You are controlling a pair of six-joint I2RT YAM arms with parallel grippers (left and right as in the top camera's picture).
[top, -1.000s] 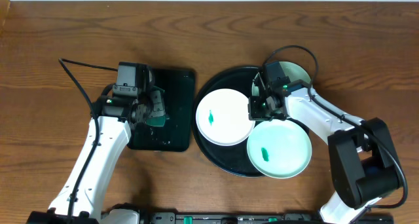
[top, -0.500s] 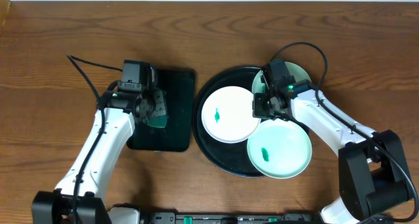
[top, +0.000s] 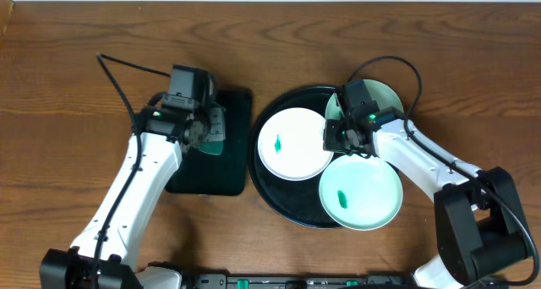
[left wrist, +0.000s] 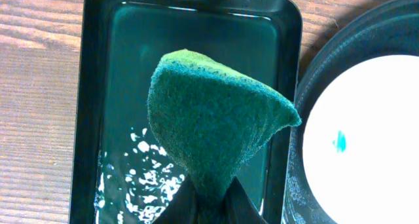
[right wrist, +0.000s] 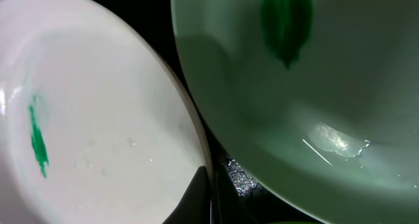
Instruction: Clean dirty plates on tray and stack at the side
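The round black tray [top: 269, 111] holds the white plate [top: 292, 145] with a small green smear, a mint-green plate [top: 363, 194] with a green smear at the front right, and a second mint-green plate [top: 387, 95] at the back, mostly hidden by my right arm. My right gripper [top: 333, 138] is shut on the white plate's right rim [right wrist: 98, 119], beside the front mint plate [right wrist: 314, 86]. My left gripper [top: 207, 130] is shut on a green sponge [left wrist: 216, 126] and holds it above the rectangular black tray [left wrist: 91, 119], left of the white plate [left wrist: 366, 139].
The rectangular black tray [top: 228, 175] holds a film of water with foam specks [left wrist: 150, 171]. It stands just left of the round tray's rim [left wrist: 314, 86]. Bare wooden table [top: 68, 154] lies all around. Cables trail from both arms.
My left gripper has moved right and back with the sponge, towards the round tray. The right gripper has shifted the white plate slightly right and back.
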